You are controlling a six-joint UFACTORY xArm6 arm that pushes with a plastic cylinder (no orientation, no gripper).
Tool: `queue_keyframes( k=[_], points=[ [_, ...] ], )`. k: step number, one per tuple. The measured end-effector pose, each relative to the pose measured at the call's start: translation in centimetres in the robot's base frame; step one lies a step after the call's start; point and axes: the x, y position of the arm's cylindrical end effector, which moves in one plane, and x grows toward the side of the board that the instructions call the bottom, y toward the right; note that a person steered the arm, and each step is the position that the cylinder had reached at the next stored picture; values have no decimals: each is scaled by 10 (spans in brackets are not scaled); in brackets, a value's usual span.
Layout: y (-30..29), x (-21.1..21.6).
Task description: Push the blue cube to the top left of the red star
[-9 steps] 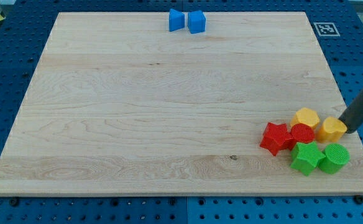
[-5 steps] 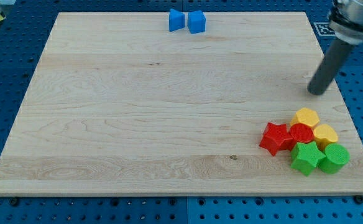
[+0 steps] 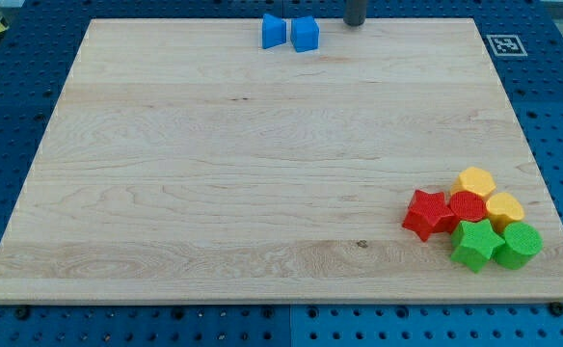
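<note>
My tip (image 3: 355,23), a bare rod with no pincer to open or close, stands at the tabletop's (image 3: 214,193) far edge, just right of the blue cube (image 3: 305,34), with the red star (image 3: 428,213) well apart at near right.

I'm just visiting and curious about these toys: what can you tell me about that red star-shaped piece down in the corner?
The red star is a small, chunky block of matte, ribbed-looking plastic with blunt points. It lies flat on the wooden board near the view's bottom right, at the left end of a tight cluster. Its right side presses against a red round block, and a green star sits close at its lower right. My tip is far off at the view's top edge, right of the blue cube, touching nothing.
</note>
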Motion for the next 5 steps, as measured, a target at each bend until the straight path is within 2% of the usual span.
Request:
queue_keyframes(
  k=[1, 2, 5],
  points=[
    [-74, -1],
    [-117, -3],
    [-93, -3]
  ],
)
